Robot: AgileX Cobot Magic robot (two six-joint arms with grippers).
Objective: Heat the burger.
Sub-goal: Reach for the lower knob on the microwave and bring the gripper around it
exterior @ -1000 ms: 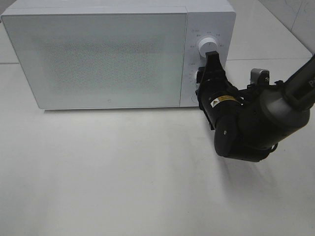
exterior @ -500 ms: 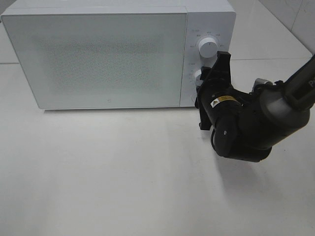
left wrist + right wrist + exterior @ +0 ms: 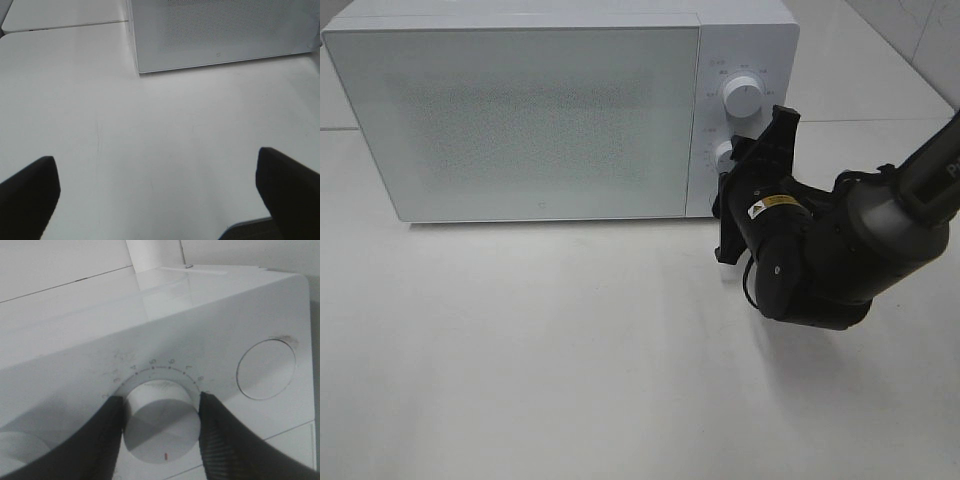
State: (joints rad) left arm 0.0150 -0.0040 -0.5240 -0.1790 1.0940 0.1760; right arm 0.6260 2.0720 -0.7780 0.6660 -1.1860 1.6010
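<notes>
The burger is out of view. The white microwave (image 3: 540,120) stands at the back of the table with its door closed. My right gripper (image 3: 732,160) is at the control panel, shut on the lower knob (image 3: 723,155), below the upper knob (image 3: 743,97). In the right wrist view the two dark fingers (image 3: 95,440) press against both sides of that lower knob (image 3: 160,425), whose red mark points away from the numbered scale. My left gripper (image 3: 160,200) shows only in its wrist view, open above bare table with nothing between its fingers, some way in front of the microwave (image 3: 220,35).
A round white button (image 3: 265,370) sits on the panel beside the held knob. The white table (image 3: 570,350) stretches in front of the microwave. The bulky black right arm (image 3: 840,250) hangs over the table's right side.
The right wrist has rolled clockwise in the high view while staying shut on the lower knob, turning it. The left gripper's opening has not changed.
</notes>
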